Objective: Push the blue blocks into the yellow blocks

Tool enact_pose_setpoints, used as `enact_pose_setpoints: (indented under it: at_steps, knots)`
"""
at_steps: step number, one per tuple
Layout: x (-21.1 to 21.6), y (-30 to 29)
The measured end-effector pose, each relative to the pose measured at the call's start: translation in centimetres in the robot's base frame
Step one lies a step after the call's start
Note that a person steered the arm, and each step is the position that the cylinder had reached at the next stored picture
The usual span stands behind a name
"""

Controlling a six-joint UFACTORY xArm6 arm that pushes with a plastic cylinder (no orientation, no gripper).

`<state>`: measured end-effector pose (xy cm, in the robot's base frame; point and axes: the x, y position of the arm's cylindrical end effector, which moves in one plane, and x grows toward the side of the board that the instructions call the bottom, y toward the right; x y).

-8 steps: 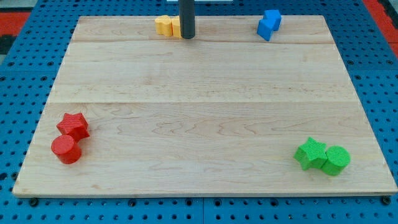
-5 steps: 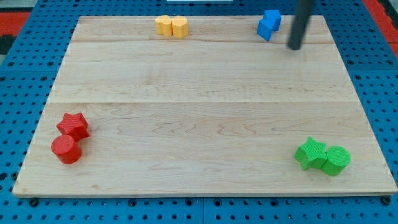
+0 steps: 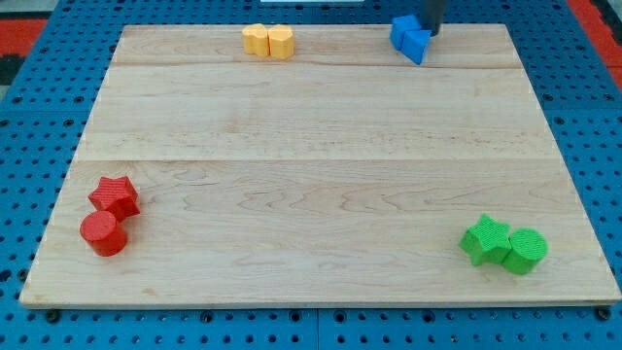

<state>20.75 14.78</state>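
Seen from the one camera view, my tip (image 3: 431, 32), a plain rod end effector with no jaws to open or close, sits at about one o'clock on the desk (image 3: 311, 175), touching the blue blocks (image 3: 409, 37) on their three-o'clock side. These blue blocks lie well apart from the yellow blocks (image 3: 267, 41) at eleven o'clock. A red star (image 3: 116, 195) and red cylinder (image 3: 103, 233) rest at eight o'clock; a green star (image 3: 485, 239) and green cylinder (image 3: 526, 250) at four o'clock.

Rod: dark grey-black, straight, round, plain matte surface, no markings or cables visible; my tip (image 3: 430, 34) blunt.
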Motion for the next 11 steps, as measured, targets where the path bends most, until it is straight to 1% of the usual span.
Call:
enact_pose_setpoints:
  at_steps: [1, 2, 3, 4, 5, 6, 7, 9, 10, 11]
  knots:
    - [0.0, -6.2]
    - [0.0, -10.9]
    - [-0.4, -8.3]
    - [-1.0, 0.4]
    - [2.7, 5.6]
    - [3.4, 0.1]
    - [2.9, -6.3]
    - [2.1, -5.3]
    - [2.0, -6.6]
    - [0.8, -6.7]
